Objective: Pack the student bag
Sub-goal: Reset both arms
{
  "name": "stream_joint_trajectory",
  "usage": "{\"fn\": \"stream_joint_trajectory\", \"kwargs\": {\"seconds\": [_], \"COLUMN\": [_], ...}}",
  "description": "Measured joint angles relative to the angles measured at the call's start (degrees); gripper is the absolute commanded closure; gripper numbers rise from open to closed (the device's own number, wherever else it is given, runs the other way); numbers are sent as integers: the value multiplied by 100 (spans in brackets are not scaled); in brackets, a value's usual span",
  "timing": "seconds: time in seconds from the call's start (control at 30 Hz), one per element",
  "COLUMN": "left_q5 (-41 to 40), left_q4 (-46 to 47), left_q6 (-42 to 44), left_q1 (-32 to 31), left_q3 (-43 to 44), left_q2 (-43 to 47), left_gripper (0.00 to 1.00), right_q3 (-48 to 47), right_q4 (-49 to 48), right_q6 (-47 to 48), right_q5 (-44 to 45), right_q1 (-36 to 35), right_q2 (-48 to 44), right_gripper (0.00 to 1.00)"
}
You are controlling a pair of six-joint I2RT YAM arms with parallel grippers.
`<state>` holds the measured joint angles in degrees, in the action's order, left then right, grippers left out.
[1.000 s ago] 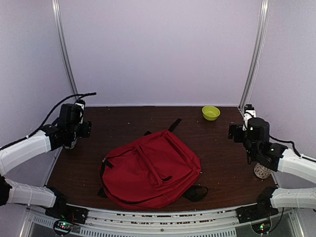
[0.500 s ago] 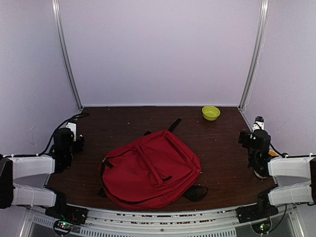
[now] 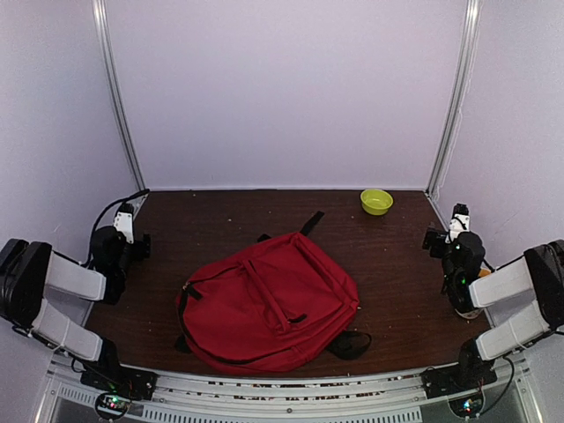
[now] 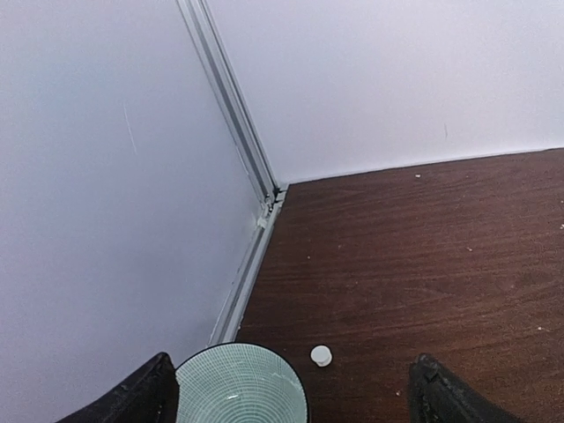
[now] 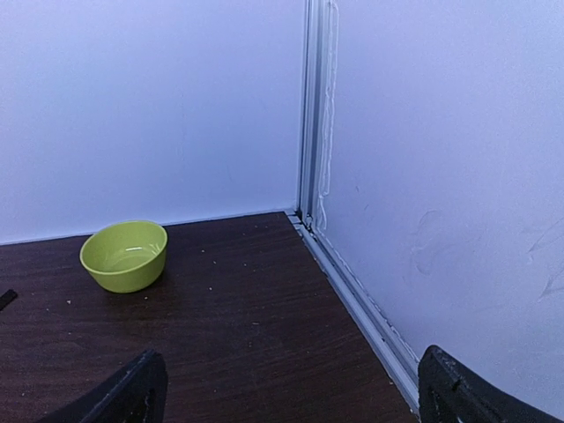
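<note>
The student bag [image 3: 269,300], a large dark-red backpack with black straps, lies flat in the middle of the dark wooden table [image 3: 388,264], shut as far as I can see. My left gripper [image 3: 119,245] sits low at the table's left edge, well away from the bag. In the left wrist view it is open [image 4: 295,407] and empty. My right gripper [image 3: 455,248] sits low at the right edge, also apart from the bag. In the right wrist view it is open [image 5: 291,404] and empty. Only the tip of a black bag strap shows in the right wrist view, and nothing of the bag in the left.
A yellow-green bowl [image 3: 376,201] stands at the back right, also in the right wrist view [image 5: 124,255]. A pale green patterned bowl [image 4: 238,389] and a small white cap [image 4: 321,355] lie by the left wall, near my left fingers [image 4: 145,401]. Walls with metal rails close in both sides.
Both arms have drawn back and dropped from raised poses to low, folded poses at the table's side edges. The bag and the yellow-green bowl have not moved.
</note>
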<state>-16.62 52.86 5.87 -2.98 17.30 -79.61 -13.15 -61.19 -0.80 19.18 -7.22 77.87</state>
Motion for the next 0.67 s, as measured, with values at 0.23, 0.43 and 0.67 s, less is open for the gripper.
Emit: {"fn": "stream_joint_trajectory", "kwargs": {"seconds": [0.23, 0.43, 0.67], "left_q5": [199, 227, 238], "left_q4": [341, 433, 455], "left_q6": [-179, -234, -240], "left_q1": [166, 173, 177], "left_q3": [-11, -11, -11], "left_q2": [-203, -203, -203], "left_gripper": [2, 2, 2], "right_q3": [0, 0, 0], "right_q4": [-142, -164, -164], "right_q6": [0, 0, -2], "right_q5": [-190, -249, -271], "right_q1": [13, 13, 17], "right_q2": [4, 4, 4], "right_gripper": [0, 0, 0]}}
